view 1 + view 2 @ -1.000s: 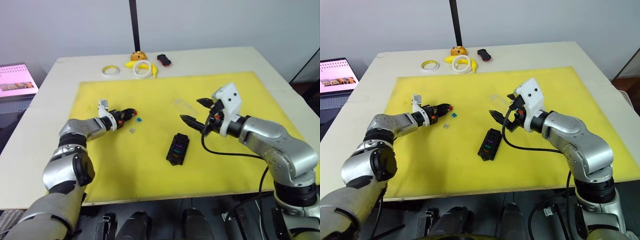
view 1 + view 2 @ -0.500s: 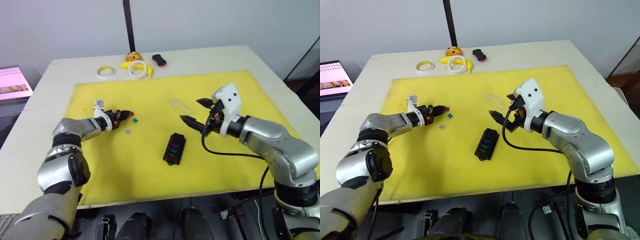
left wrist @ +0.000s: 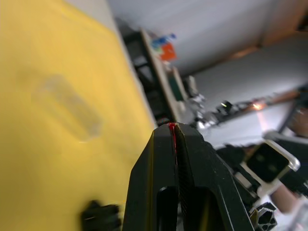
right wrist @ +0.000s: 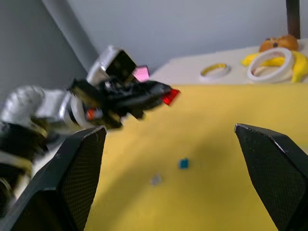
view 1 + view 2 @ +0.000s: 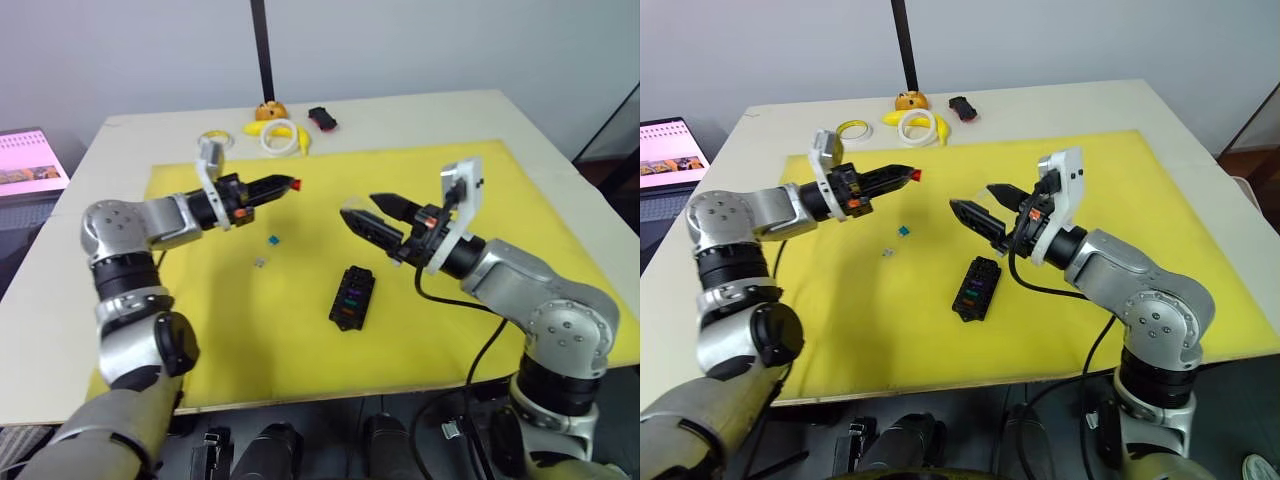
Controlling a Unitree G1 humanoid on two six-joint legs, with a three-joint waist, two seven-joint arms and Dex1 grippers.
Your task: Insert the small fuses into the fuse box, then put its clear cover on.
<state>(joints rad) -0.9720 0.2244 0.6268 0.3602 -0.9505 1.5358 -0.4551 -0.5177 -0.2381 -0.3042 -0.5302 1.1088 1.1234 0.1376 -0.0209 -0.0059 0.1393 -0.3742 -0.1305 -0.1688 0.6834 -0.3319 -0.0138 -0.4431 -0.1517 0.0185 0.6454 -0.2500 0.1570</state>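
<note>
The tiny red plastic fuse [image 5: 296, 184] is pinched at the very tip of the left pincer [image 5: 283, 185], whose two black fingers are shut tight on it. It is held up in the air above the yellow mat, over the part of the mat toward the far edge of the tabletop. The small black plastic fuse box [image 5: 353, 297] lies flat on the mat, lower down and toward the near edge, off to the right of the fuse. Its long side runs roughly from near to far, a little tilted, and some coloured fuses already sit in its slots. So I think the left arm must bring the red fuse across to the right pincer, which can take it over in the air and bring it to a free slot.

The right pincer [image 5: 374, 213] hangs in the air between the fuse and the box, with its fingers wide apart and holding nothing. It is the nearer arm to the box, and it is turned toward the left pincer, ready to take the fuse from it.

Two more fuses lie loose on the mat, well apart from the box: a little teal one [image 5: 273, 240] and a little grey one [image 5: 260, 262]. The thin clear plastic cover [image 3: 67, 107] lies flat on the mat, farther off.

Some white tape rings [image 5: 282, 137] sit at the far edge of the tabletop, out of the way.
</note>
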